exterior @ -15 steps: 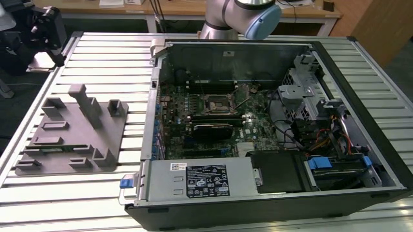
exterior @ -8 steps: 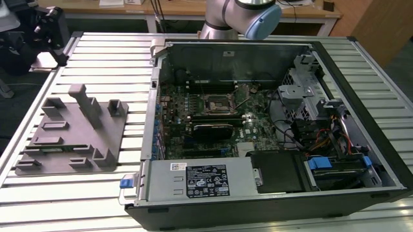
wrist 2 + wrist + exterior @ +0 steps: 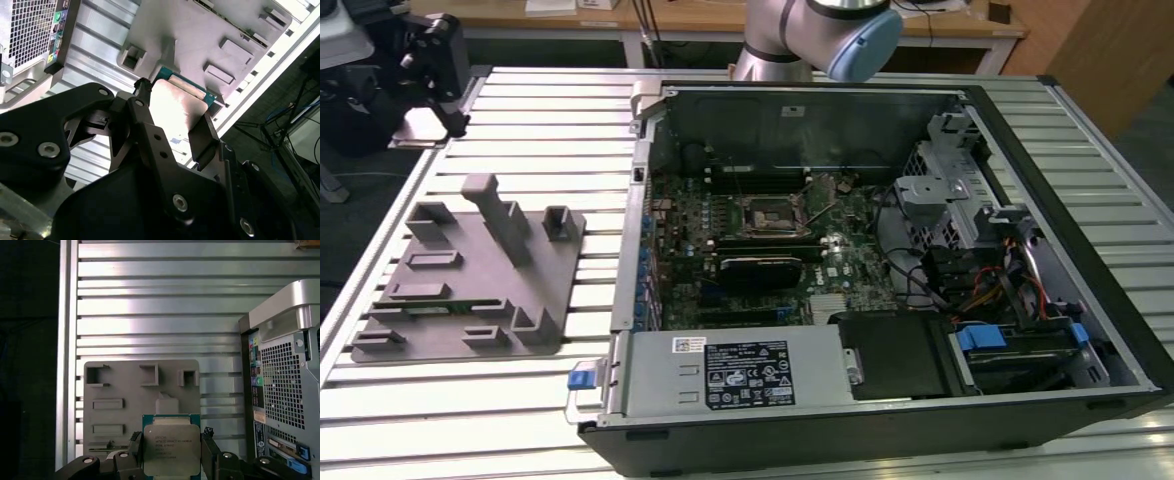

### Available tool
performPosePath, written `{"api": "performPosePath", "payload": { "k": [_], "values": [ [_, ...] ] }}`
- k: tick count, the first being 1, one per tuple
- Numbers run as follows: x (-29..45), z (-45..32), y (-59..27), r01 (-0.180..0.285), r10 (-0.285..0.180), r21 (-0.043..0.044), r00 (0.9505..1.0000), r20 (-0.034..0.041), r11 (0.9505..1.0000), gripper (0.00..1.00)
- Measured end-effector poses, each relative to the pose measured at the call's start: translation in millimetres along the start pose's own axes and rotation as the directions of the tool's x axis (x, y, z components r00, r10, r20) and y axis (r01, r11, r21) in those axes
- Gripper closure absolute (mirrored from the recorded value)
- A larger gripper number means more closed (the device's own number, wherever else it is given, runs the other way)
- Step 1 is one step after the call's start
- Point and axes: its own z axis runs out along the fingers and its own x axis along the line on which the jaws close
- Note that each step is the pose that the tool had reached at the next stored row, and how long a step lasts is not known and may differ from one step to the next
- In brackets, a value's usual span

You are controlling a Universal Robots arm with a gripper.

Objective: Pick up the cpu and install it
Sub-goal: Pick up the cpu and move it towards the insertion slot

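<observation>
First wrist view | black two-fingered hand (image 3: pixel 171 439) clamped on small flat square silver-topped cpu (image 3: pixel 171 452), held in the air | grey moulded plastic tray (image 3: pixel 115 385) beyond, on slatted metal table (image 3: pixel 150 300) | open black computer case (image 3: pixel 285 385) beside tray

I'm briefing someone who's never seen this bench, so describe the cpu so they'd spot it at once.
Beside the open computer case lies a grey fixture plate. In the first wrist view the end effector grips the cpu, seen against that plate: a flat square chip with a shiny silver top and green rim, unlike the plate's dull grey blocks.
</observation>
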Motion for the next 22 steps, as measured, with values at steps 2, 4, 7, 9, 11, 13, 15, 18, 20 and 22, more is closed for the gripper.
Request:
{"api": "performPosePath", "payload": {
  "k": [2, 4, 7, 9, 11, 13, 15, 18, 20, 22],
  "values": [
    [-3.3, 0.1, 0.2, 0.000, 0.000, 0.0000, 1.0000, 0.0000, 1.0000, 0.45],
    [-6.7, 0.2, 0.4, 0.000, 0.000, 0.0000, 1.0000, -0.0001, 1.0000, 0.45],
    [-11.9, 0.3, 0.8, 0.000, 0.000, 0.0000, 1.0000, 0.0000, 1.0000, 0.45],
    [-15.1, 0.5, 1.1, 0.000, 0.000, -0.0001, 1.0000, 0.0001, 1.0000, 0.45],
    [-17.9, 0.5, 1.2, 0.000, 0.000, 0.0000, 1.0000, -0.0001, 1.0000, 0.45],
    [-20.3, 0.6, 1.4, 0.000, 0.000, 0.0000, 1.0000, 0.0000, 1.0000, 0.45],
    [-22.5, 0.6, 1.5, 0.000, 0.000, 0.0000, 1.0000, -0.0001, 1.0000, 0.45],
    [-25.4, 0.7, 1.7, 0.000, 0.000, 0.0000, 1.0000, 0.0000, 1.0000, 0.45],
    [-27.4, 0.8, 1.8, 0.000, 0.000, 0.0000, 1.0000, 0.0000, 1.0000, 0.45],
    [-29.1, 0.8, 1.9, 0.000, 0.000, 0.0000, 1.0000, 0.0000, 1.0000, 0.45]
  ]
}}
